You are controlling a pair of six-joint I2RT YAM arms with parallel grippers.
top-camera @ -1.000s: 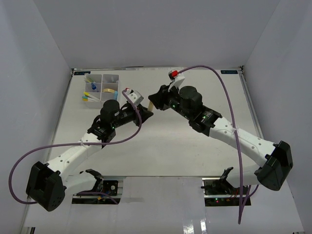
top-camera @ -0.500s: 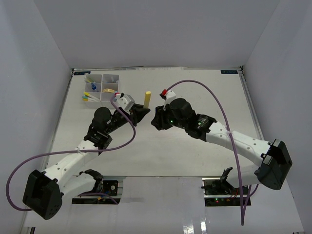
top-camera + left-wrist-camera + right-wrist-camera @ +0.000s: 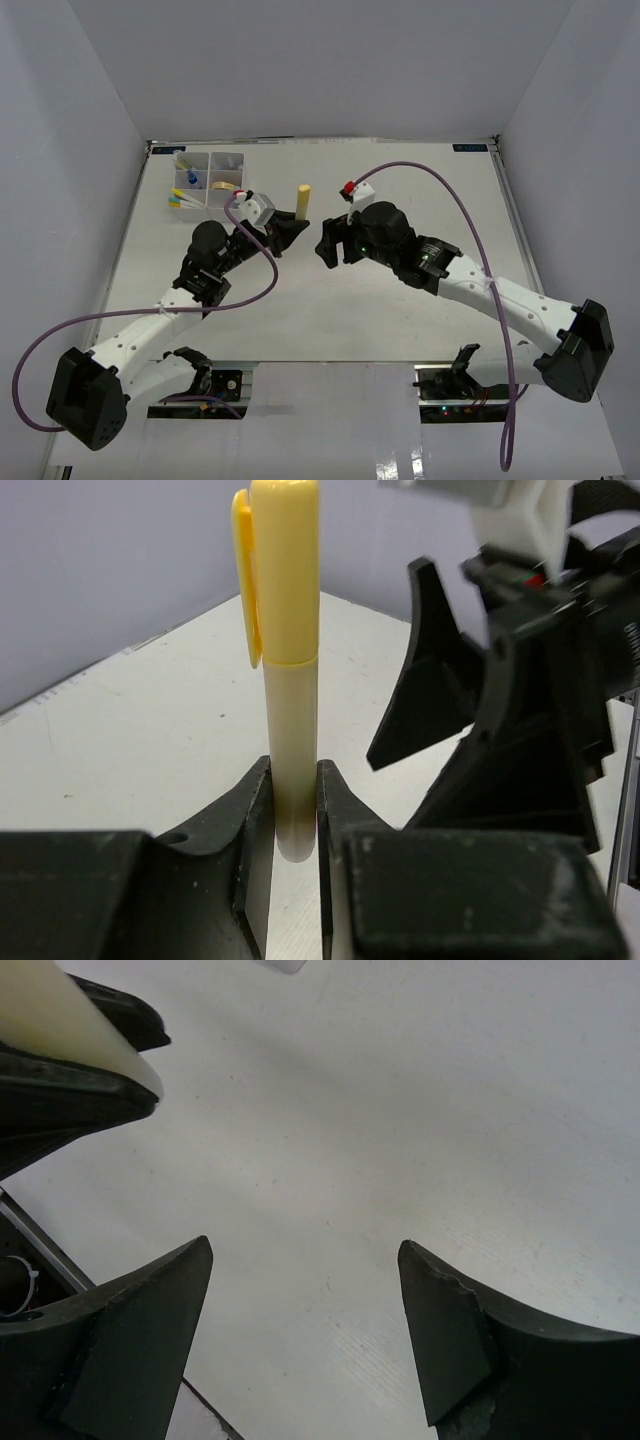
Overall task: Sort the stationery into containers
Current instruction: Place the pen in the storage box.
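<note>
Right gripper [image 3: 303, 1260] now stands withdrawn and released, leaving yellow marker [image 3: 287, 630] clenched by left gripper [image 3: 293, 785]; handover not complete, right gripper closing on the marker next.

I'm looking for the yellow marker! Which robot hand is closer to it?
Left. The left gripper is shut on the yellow marker; the right gripper hangs open beside it.

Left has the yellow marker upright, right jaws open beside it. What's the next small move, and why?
Probably close the right gripper on the yellow marker before the left lets go. The left gripper is shut on the yellow marker near its lower end, and the right gripper stands open, apart from the marker, so only the left holds it.
</note>
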